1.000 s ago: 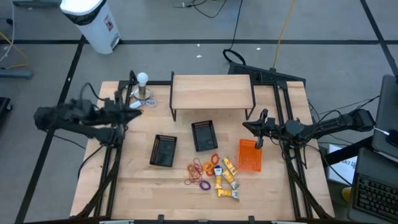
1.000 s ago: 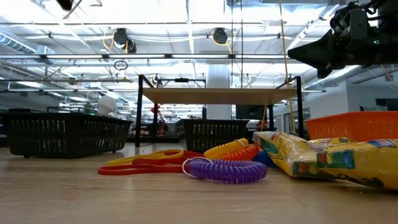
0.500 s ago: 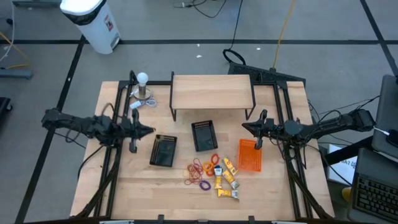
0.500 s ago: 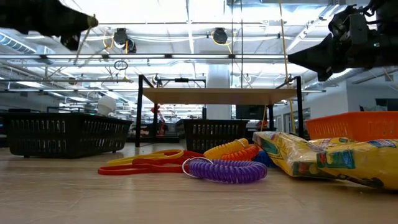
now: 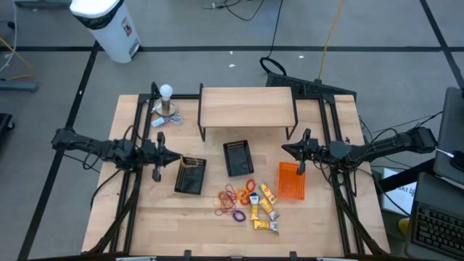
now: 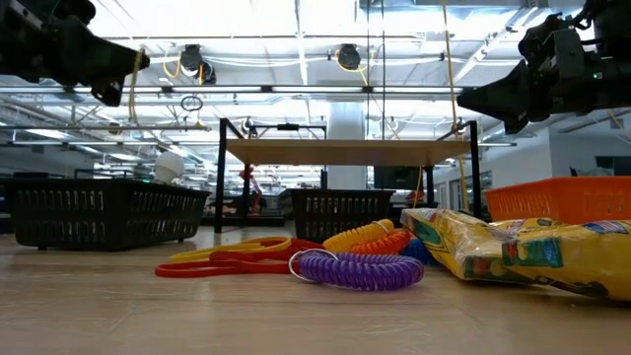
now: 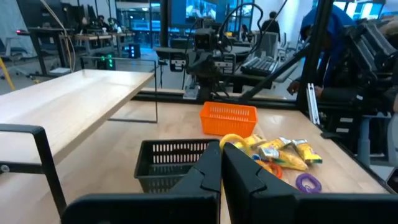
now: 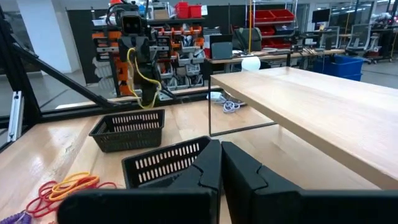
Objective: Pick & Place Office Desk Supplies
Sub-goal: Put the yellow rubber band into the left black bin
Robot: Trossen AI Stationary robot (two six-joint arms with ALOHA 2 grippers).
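My left gripper (image 5: pixel 174 158) is shut on a yellow rubber band (image 7: pixel 231 140), held in the air above the far left corner of the left black basket (image 5: pixel 191 176). The band also shows in the low view (image 6: pixel 132 74). My right gripper (image 5: pixel 284 148) is shut and empty, in the air between the middle black basket (image 5: pixel 238 158) and the orange basket (image 5: pixel 290 180). A pile of coloured rubber bands (image 5: pixel 233 197) and several yellow packets (image 5: pixel 264 210) lie on the table near its front middle. My left gripper pinches the yellow rubber band at one spot of its loop (image 7: pixel 224 144) between its two fingertips. The fingers lie about level and point toward the table's right. The band is lifted clear and hangs slack below the fingers (image 6: pixel 133 89).
A wooden shelf (image 5: pixel 246 107) stands at the back middle. A white ball on a metal stand (image 5: pixel 167 98) stands at the back left. There is bare table along the front left.
My left gripper, shut throughout, has gone from beside the white ball toward the table's near edge and right, and lower. It now stands over the left black basket with the yellow band hanging from it. Most of the move came early; it has slowed since.
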